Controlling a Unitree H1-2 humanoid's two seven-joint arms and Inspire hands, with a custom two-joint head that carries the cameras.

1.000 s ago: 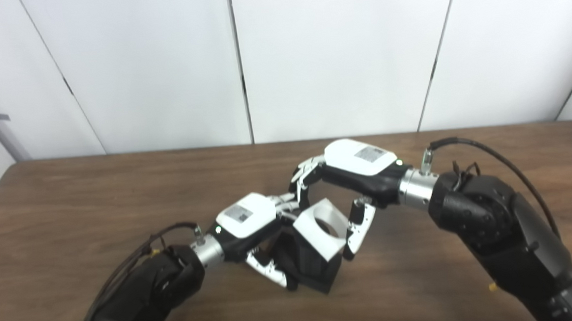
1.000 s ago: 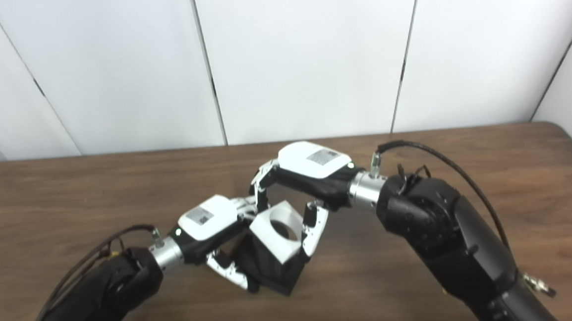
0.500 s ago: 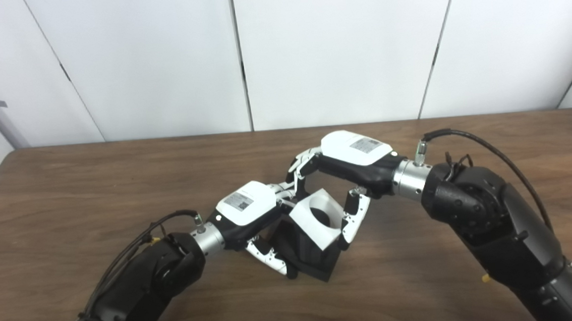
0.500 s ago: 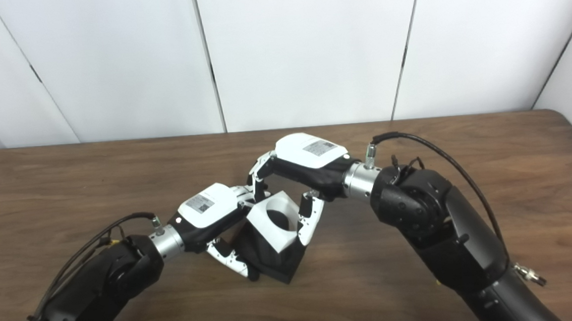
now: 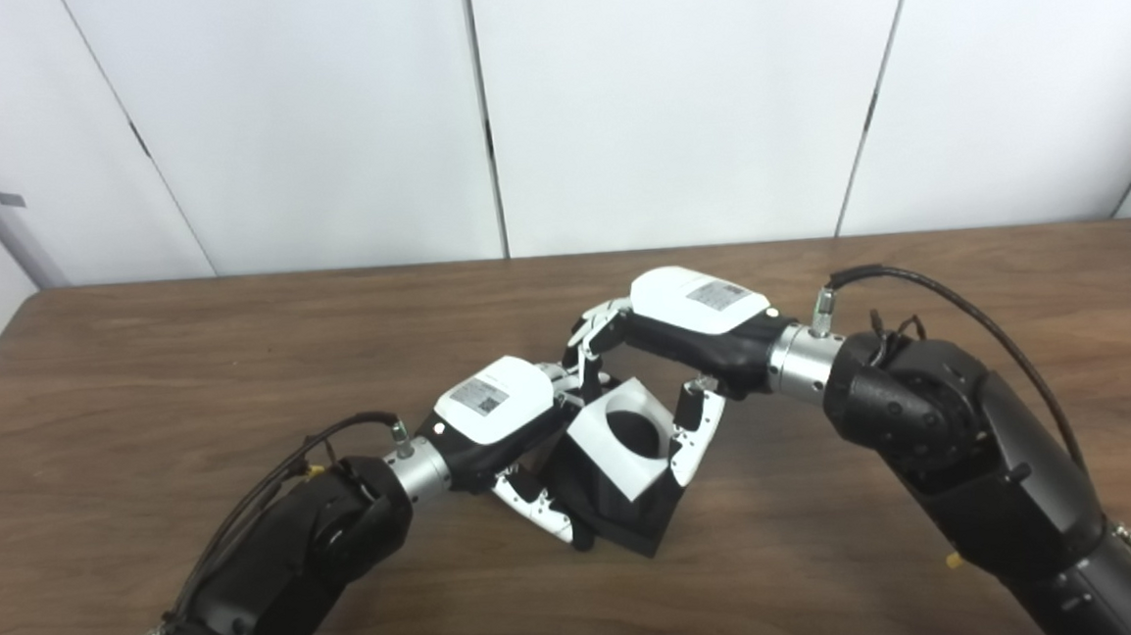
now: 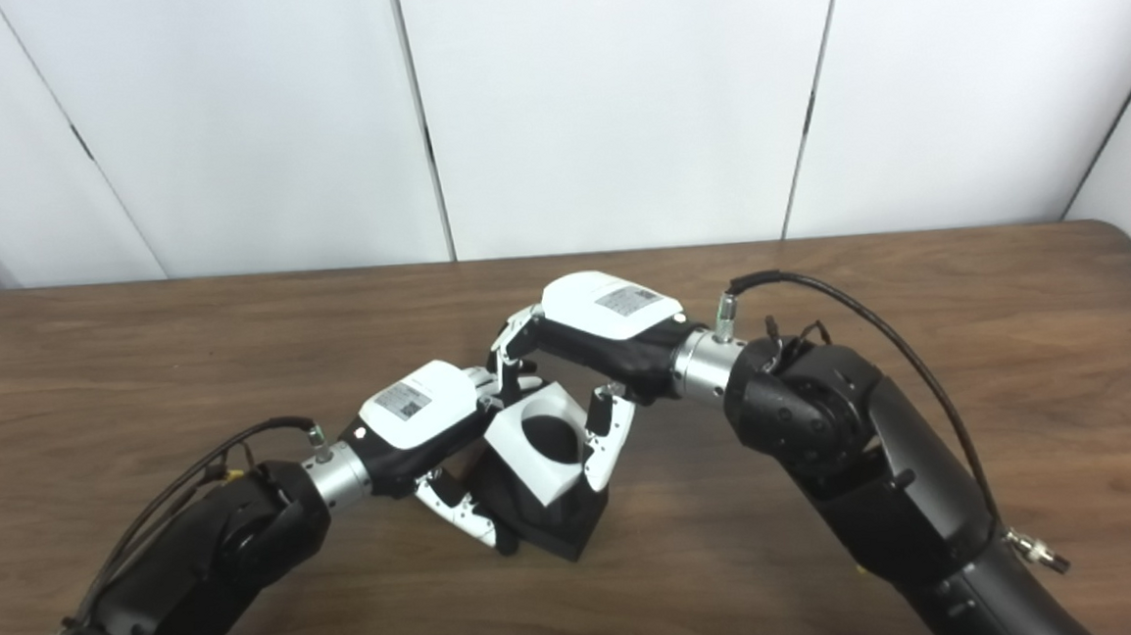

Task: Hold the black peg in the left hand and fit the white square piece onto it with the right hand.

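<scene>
The black peg piece is a dark block resting tilted on the brown table near the middle. My left hand is shut on its left side, thumb low against the block. The white square piece, with a round hole in its face, sits tilted on top of the black block. My right hand is shut on the white piece, fingers behind its far edge and thumb on its right edge. The peg itself is hidden inside the hole. In the right eye view the white piece shows the same seating.
The table's far edge meets white wall panels. A black cable loops over the right forearm. Bare wood lies on both sides of the hands.
The camera view has shifted. The white piece sits lower on the black block than one second ago, and my right hand has come down a little toward the table.
</scene>
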